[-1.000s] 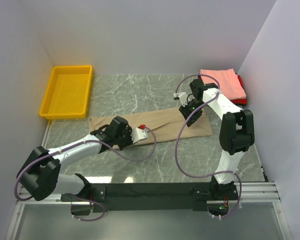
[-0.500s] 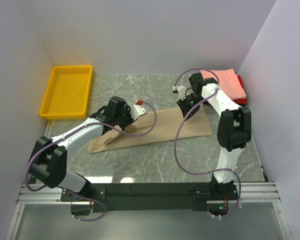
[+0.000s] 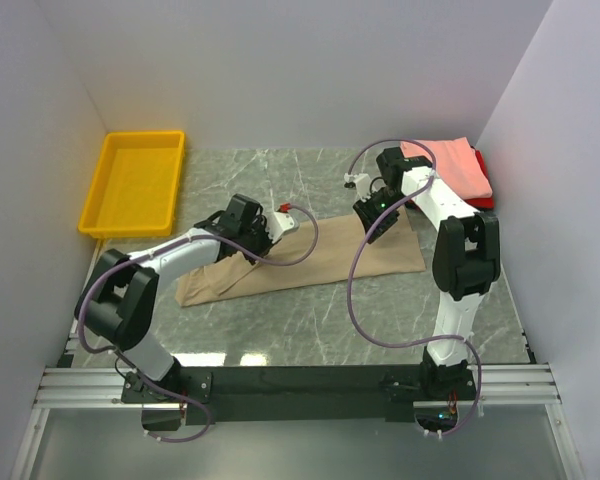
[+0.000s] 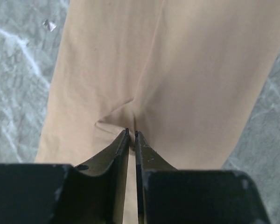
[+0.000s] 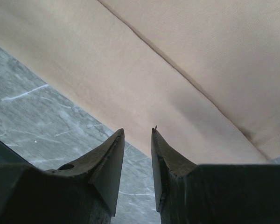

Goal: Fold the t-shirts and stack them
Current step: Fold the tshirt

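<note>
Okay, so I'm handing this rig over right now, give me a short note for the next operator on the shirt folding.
Left gripper: shut on a pinch of the tan t-shirt, toward its left part.
Right gripper: open, above the tan t-shirt's right part, nothing between the fingers.
Tan t-shirt: a long, partly folded strip across the middle of the table.
Done: pink t-shirt folded and lying on the red t-shirt in the far right corner.
Left: finish folding the tan t-shirt, then add it to that stack.
</note>
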Controlling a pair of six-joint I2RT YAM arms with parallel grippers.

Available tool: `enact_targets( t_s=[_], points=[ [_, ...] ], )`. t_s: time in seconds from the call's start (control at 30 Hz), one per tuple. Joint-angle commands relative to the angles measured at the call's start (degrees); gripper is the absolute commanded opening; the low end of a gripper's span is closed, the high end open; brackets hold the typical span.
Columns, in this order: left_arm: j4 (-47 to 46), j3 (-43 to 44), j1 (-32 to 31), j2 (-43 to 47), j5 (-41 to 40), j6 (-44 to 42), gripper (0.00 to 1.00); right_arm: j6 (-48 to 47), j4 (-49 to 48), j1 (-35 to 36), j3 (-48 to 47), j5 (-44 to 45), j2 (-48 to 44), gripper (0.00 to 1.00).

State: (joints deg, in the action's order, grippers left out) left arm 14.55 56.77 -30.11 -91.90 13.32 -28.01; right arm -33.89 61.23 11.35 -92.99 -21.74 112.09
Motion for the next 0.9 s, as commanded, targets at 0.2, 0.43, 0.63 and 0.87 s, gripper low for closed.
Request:
enact_targets(
  t_s=[0.2, 0.43, 0.63, 0.87],
  points=[
    [1.35, 5.10, -1.36, -3.90, 9.87, 0.76, 0.34, 0.93, 1.52, -0.37, -3.86, -0.41, 1.20, 0.37],
    [8.81, 7.47, 7.32, 2.06, 15.06, 4.72, 0.56, 1.63, 2.49, -0.46, -6.33, 1.16, 3.39, 0.37],
    [17.44, 3.62, 12.79, 7.26, 9.37, 2.61, 0.46, 3.48, -0.23, -0.46, -9.12, 8.90, 9.80, 0.34],
    [20.08, 0.70, 15.87, 4.80, 5.22, 10.42, 0.41, 4.36, 0.11, -0.37, -9.06, 17.78, 16.57, 0.22]
  ],
)
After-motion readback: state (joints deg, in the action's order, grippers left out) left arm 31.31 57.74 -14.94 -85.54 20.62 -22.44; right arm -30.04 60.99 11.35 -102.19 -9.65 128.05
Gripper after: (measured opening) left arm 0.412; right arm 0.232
